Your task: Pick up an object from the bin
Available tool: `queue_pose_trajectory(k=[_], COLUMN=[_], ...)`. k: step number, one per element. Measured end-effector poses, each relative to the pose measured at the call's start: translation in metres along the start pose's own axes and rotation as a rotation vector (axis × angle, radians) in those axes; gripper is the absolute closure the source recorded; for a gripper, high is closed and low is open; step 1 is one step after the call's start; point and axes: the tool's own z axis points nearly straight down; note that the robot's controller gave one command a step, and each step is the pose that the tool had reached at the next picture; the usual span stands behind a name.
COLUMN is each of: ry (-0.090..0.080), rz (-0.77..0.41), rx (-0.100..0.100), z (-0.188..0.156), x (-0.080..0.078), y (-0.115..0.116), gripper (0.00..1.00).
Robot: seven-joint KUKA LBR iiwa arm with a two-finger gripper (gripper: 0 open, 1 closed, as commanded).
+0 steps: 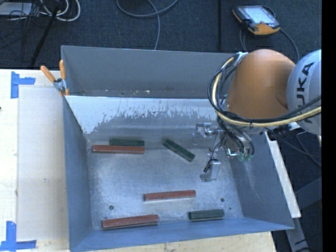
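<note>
My gripper [210,171] hangs over the right part of the bin floor, below the orange dome. Nothing shows between its fingers. A short dark green bar [178,149] lies tilted just to its upper left, apart from it. A reddish-brown bar [169,195] lies flat on the floor below and left of the gripper. Another short dark green bar [206,214] rests near the front wall, straight below the gripper.
At the left lie a dark green bar [126,142] and a long reddish-brown bar [118,149] side by side. A further reddish-brown bar [129,221] lies along the front wall. The sloping right wall is close beside the gripper.
</note>
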Motion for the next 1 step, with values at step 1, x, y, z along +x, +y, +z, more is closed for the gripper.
queue_pose_trajectory(k=[1], ry=[-0.008], rz=[0.0], rx=[0.0], z=[-0.0042], x=[-0.0015], y=[0.0], gripper=[0.0])
